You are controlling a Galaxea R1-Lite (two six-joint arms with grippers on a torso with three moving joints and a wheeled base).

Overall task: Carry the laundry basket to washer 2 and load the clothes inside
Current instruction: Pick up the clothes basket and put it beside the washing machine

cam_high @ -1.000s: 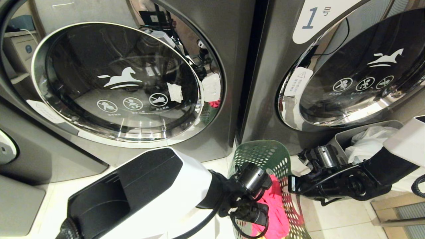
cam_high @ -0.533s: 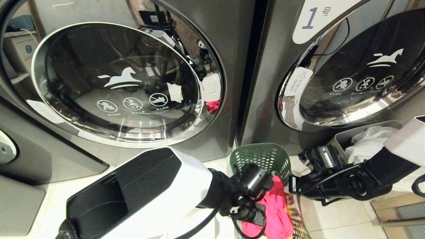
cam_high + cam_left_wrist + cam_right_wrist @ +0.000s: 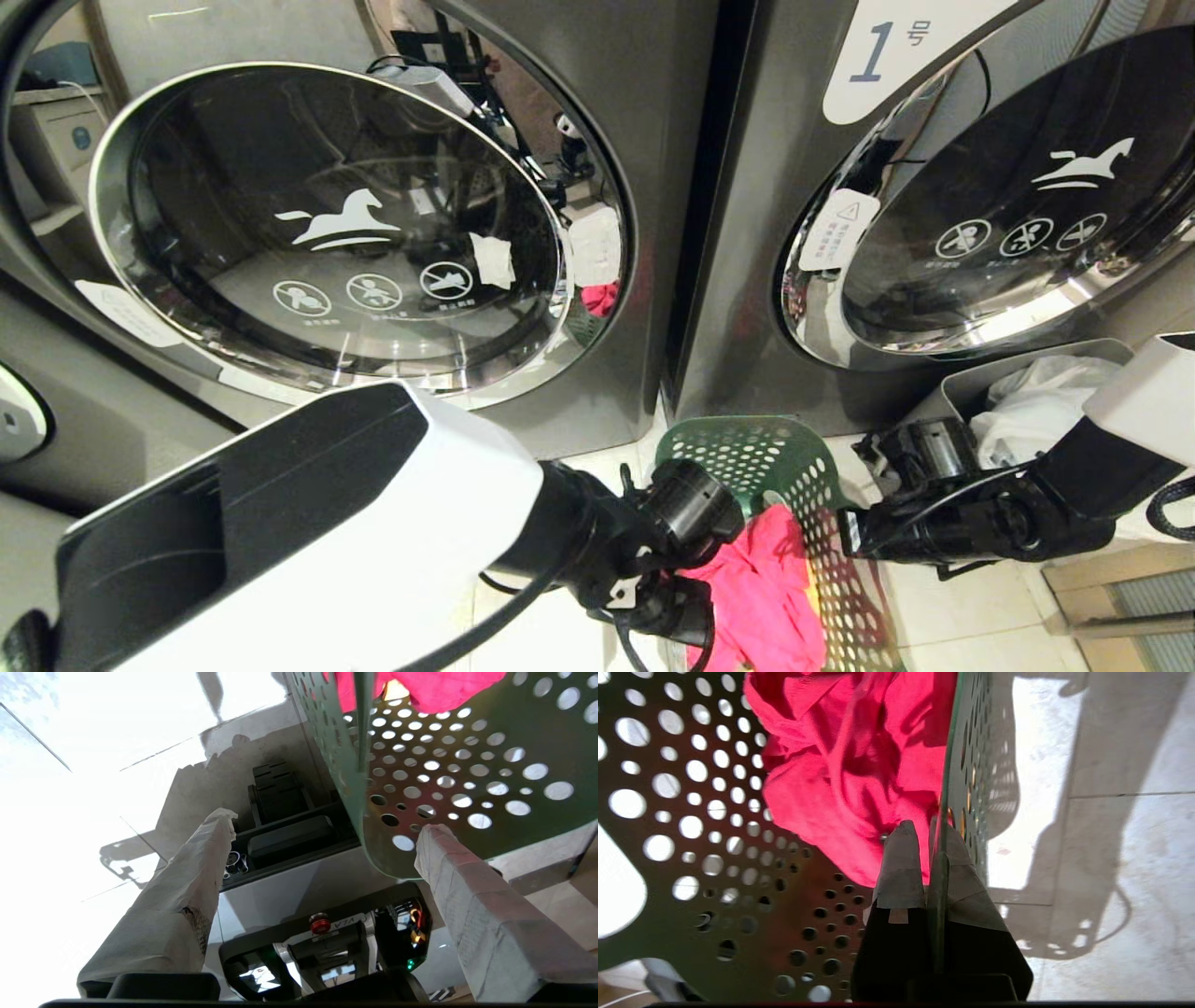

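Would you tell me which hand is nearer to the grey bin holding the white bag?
Right. The right hand, clamped on the laundry basket rim, is beside the grey bin; the open left hand is at the basket's far side.

Pale tiled floor (image 3: 943,616), glossy, thin grout lines, hard shadows across it in the right wrist view. Dark grey washer marked 1 (image 3: 934,215) at 1 o'clock, chrome-ringed glass door, white horse emblem. Grey bin (image 3: 971,383) with a white bag (image 3: 1036,401) at 3 o'clock, touching that washer's front. Light wood furniture edge (image 3: 1111,579) at 4 o'clock. Bright light overhead, strong glare on floor.
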